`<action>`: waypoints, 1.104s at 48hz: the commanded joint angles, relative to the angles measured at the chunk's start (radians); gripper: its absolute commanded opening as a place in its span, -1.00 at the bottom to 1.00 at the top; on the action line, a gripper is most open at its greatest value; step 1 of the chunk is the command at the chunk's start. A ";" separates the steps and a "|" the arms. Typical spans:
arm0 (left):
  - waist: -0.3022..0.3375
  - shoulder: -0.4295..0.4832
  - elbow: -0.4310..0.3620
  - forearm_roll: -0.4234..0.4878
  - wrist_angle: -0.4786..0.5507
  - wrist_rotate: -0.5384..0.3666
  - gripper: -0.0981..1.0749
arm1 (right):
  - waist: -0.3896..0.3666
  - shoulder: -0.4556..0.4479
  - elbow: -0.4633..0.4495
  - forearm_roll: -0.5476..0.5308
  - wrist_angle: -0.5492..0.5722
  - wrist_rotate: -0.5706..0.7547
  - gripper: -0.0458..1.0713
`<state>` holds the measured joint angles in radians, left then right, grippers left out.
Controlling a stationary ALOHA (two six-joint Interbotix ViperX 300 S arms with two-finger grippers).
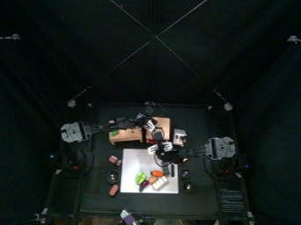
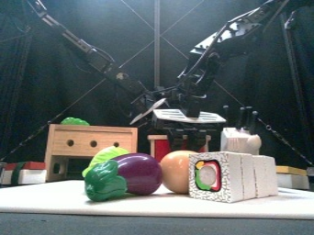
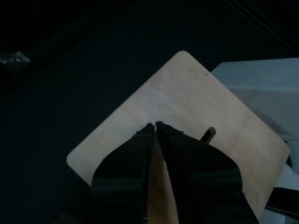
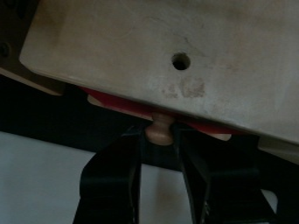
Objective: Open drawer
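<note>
The cabinet (image 1: 139, 130) stood near the table's (image 1: 94, 189) back edge, just right of middle, with the mat (image 1: 153, 171) before it, reaching toward the front edge. On the mat's front edge an eggplant toy (image 2: 128, 174) lay left, a sushi block (image 2: 233, 176) right, and an egg-shaped piece (image 2: 179, 170) between them, touching both. Small items (image 1: 114, 162) lay on the table just left of the mat. The left gripper (image 3: 156, 140) rested on the cabinet's top. The right gripper (image 4: 158, 144) sat at the cabinet's front, its jaws either side of the drawer's (image 4: 163, 114) knob (image 4: 159, 129)
</note>
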<state>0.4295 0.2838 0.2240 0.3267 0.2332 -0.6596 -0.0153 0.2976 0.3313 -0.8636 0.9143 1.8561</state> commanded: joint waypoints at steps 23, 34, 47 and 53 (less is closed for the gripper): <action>0.008 0.000 0.017 -0.002 0.015 0.000 0.16 | 0.051 -0.025 -0.029 0.014 0.002 -0.009 0.09; 0.008 -0.002 0.017 -0.002 0.015 -0.002 0.16 | 0.078 -0.025 -0.028 0.028 -0.011 -0.009 0.09; 0.008 0.000 0.018 -0.002 0.015 0.000 0.16 | 0.126 -0.025 -0.026 0.048 -0.020 -0.009 0.09; 0.008 0.000 0.018 -0.002 0.015 0.000 0.16 | 0.153 -0.025 -0.029 0.064 -0.021 -0.008 0.09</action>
<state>0.4310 0.2838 0.2270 0.3267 0.2316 -0.6596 0.0966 0.2976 0.3252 -0.8115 0.9004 1.8469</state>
